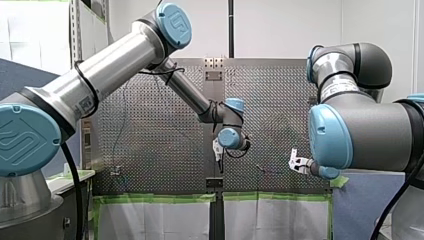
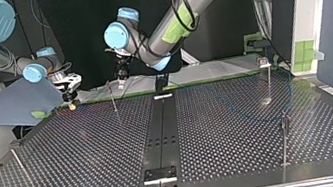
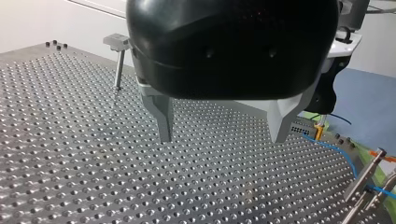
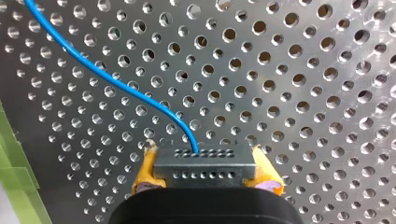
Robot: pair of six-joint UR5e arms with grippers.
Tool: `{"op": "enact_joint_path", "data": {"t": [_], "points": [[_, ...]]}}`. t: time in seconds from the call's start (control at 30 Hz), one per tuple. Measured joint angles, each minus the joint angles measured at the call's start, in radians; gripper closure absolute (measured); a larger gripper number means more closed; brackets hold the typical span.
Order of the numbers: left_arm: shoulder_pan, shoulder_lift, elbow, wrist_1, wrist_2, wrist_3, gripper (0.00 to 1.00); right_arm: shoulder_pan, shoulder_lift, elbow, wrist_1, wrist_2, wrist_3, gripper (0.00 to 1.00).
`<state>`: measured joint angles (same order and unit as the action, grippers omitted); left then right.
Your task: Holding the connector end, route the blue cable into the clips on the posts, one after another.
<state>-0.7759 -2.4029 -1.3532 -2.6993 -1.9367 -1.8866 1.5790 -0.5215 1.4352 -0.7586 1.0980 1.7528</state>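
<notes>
a: top view?
b: my right gripper (image 2: 71,102) hangs low; a post already holds cable.
a: left wrist view?
b: my left gripper (image 3: 222,135) spread, empty; blue cable (image 3: 334,150) beside it.
a: right wrist view?
b: yellow pads (image 4: 145,170) clamp the connector (image 4: 204,161). grasp done, routing partly done.

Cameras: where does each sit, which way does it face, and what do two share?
Front view: low between the arm bases, facing the pegboard; my left arm and my right arm show.
Top view: across the table, facing the arms; my right gripper at its left.
Left wrist view: on my left wrist, along my open left gripper onto the table.
Right wrist view: on my right wrist, at the connector in my right gripper.
Shared: both wrist views show the blue cable.
</notes>
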Motion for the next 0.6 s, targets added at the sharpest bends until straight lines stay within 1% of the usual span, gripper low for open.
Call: {"op": "enact_joint_path", "data": {"t": [0.17, 0.3, 0.47, 0.53, 0.6], "points": [[0.017, 0.041, -0.041, 0.008, 0.002, -0.002, 0.0, -0.002, 0.0, -0.001, 0.0, 0.0, 0.0, 1.0], [0.049, 0.077, -0.077, 0.04, 0.028, -0.018, 0.0, 0.0, 0.0, -0.002, 0.001, 0.0, 0.0, 1.0], [0.094, 0.124, -0.124, 0.082, 0.065, -0.056, 0.0, 0.001, 0.0, -0.003, 0.002, 0.0, -0.001, 1.0], [0.103, 0.139, -0.139, 0.091, 0.065, -0.068, 0.0, 0.001, 0.0, -0.003, 0.002, 0.0, -0.001, 1.0], [0.106, 0.159, -0.159, 0.098, 0.055, -0.074, 0.0, 0.002, 0.0, -0.003, 0.002, 0.0, -0.002, 1.0]]}}
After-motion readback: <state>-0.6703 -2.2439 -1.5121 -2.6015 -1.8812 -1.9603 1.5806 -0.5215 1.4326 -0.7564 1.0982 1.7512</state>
